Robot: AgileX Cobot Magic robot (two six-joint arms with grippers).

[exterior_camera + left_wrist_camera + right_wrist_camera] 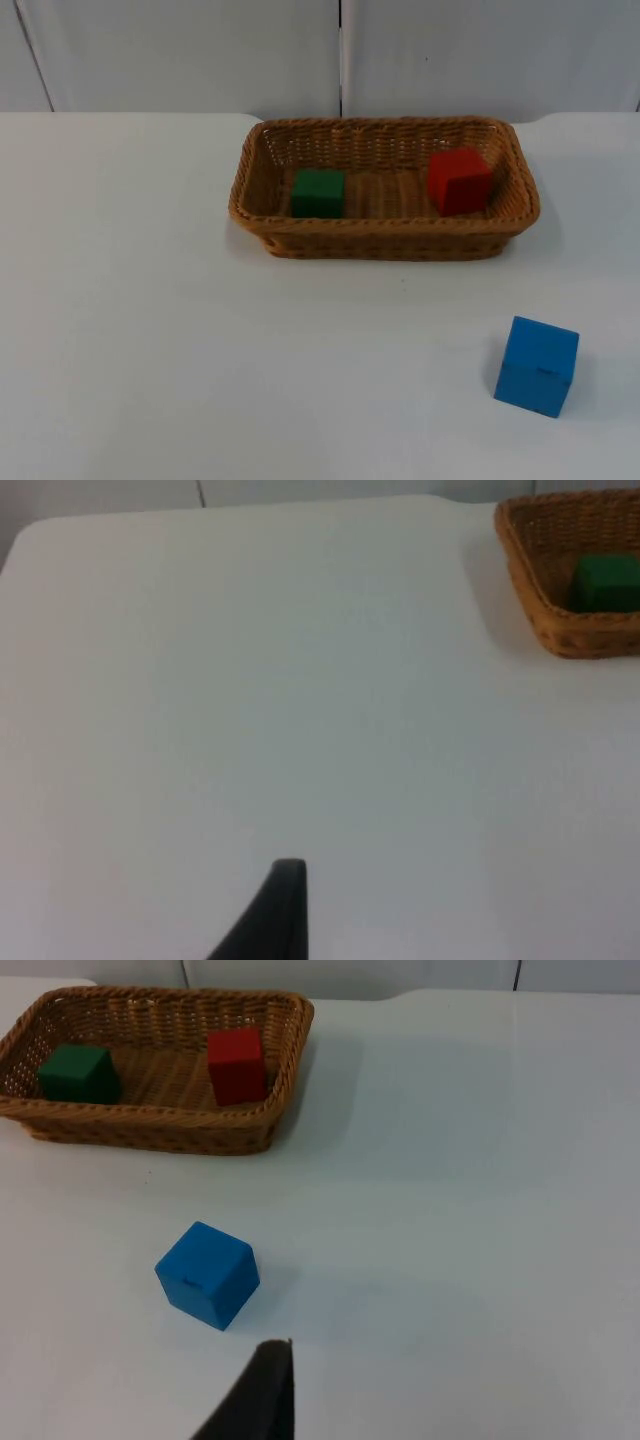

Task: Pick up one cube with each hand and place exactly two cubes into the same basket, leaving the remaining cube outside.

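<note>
One wicker basket [385,245] was seen on the white tabletop [150,330], with two cubes inside: one green cube [318,193] and one red cube [459,181], well apart. One blue cube [537,366] lay outside. Both pincers were open.

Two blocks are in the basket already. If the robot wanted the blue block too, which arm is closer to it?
Right, probably. The blue cube lies just ahead of the right arm's fingertip; the left wrist view has bare table and the basket with the green cube.

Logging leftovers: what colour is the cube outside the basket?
Blue cube, clearest in the top view.
</note>
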